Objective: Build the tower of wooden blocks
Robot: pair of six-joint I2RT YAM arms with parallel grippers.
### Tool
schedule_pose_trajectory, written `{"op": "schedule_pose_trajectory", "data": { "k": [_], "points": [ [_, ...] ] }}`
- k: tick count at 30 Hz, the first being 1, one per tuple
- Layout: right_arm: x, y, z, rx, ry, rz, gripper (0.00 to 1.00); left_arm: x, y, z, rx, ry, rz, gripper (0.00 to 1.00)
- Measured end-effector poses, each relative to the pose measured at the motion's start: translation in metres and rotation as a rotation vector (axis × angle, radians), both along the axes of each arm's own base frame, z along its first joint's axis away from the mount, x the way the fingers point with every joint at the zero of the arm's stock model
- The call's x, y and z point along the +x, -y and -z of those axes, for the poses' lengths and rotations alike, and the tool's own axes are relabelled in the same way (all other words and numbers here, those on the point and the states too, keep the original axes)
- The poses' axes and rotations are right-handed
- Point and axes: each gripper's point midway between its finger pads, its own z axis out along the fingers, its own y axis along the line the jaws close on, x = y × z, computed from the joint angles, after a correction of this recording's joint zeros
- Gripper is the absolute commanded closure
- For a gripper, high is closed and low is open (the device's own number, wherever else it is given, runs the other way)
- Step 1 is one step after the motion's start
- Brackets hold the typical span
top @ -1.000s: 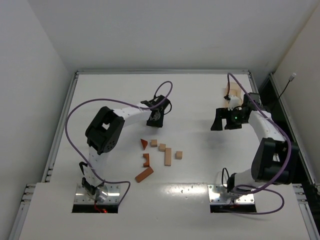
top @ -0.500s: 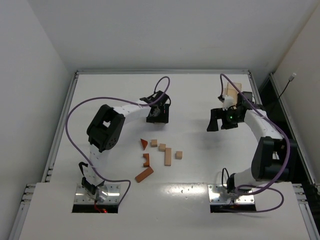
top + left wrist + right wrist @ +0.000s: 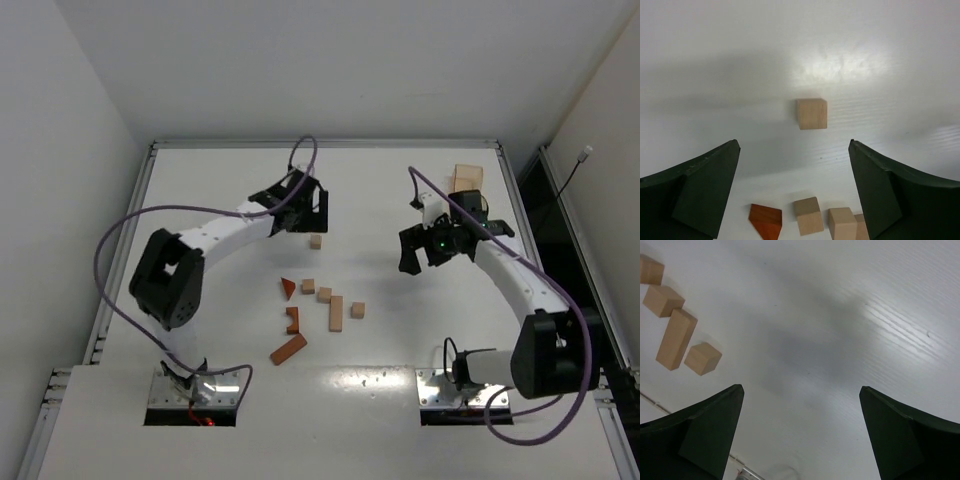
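No wood block tower stands in any view; the wood blocks lie loose on the white table. One tan cube (image 3: pixel 316 241) (image 3: pixel 812 113) sits alone, just ahead of my open left gripper (image 3: pixel 308 222) (image 3: pixel 794 145), not touching it. Nearer lie a red triangle (image 3: pixel 288 288) (image 3: pixel 766 220), two tan cubes (image 3: pixel 308 286) (image 3: pixel 324 294), a tan bar (image 3: pixel 336 313) (image 3: pixel 676 338), another tan cube (image 3: pixel 357 310) (image 3: pixel 702 358), a red notched piece (image 3: pixel 293 320) and a red bar (image 3: pixel 288 349). My right gripper (image 3: pixel 422 260) (image 3: pixel 801 388) hangs open over bare table, right of the blocks.
A flat light-tan tray (image 3: pixel 466 180) lies at the back right, behind the right arm. Raised table edges (image 3: pixel 150 150) run along the left, back and right. Purple cables arc over both arms.
My left gripper has opened and let go of the tan cube, then risen. My right arm has swung left, away from the tray.
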Motion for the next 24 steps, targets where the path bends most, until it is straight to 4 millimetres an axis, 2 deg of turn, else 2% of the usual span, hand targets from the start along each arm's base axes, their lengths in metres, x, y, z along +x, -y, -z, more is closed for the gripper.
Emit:
{"op": "schedule_pose_trajectory", "data": {
  "k": [3,6,8,10,12,15,19,24],
  "points": [
    [-0.009,-0.022,-0.006,-0.024,0.045,-0.092,0.02,0.012,-0.019,-0.071,-0.068,0.149,-0.027,0.02],
    [-0.015,-0.044,-0.002,-0.050,0.072,-0.225,0.02,0.021,-0.055,-0.138,-0.110,0.302,-0.062,0.00],
    [-0.020,-0.054,0.009,-0.082,0.063,-0.329,0.03,0.023,-0.083,-0.166,-0.107,0.366,-0.083,0.00],
    [-0.028,-0.058,0.025,-0.113,0.020,-0.424,0.06,0.025,-0.103,-0.177,-0.103,0.389,-0.097,0.00],
    [-0.035,-0.057,0.041,-0.144,-0.042,-0.517,0.06,0.023,-0.118,-0.172,-0.103,0.373,-0.091,0.00],
    [-0.041,-0.055,0.057,-0.180,-0.085,-0.632,0.06,0.018,-0.137,-0.145,-0.100,0.303,-0.092,0.00],
    [-0.047,-0.065,0.056,-0.213,-0.049,-0.760,0.06,0.008,-0.157,-0.107,-0.095,0.186,-0.098,0.00],
    [-0.056,-0.091,0.051,-0.244,0.005,-0.891,0.06,0.011,-0.167,-0.091,-0.115,0.132,-0.105,0.00]
  ]
}}
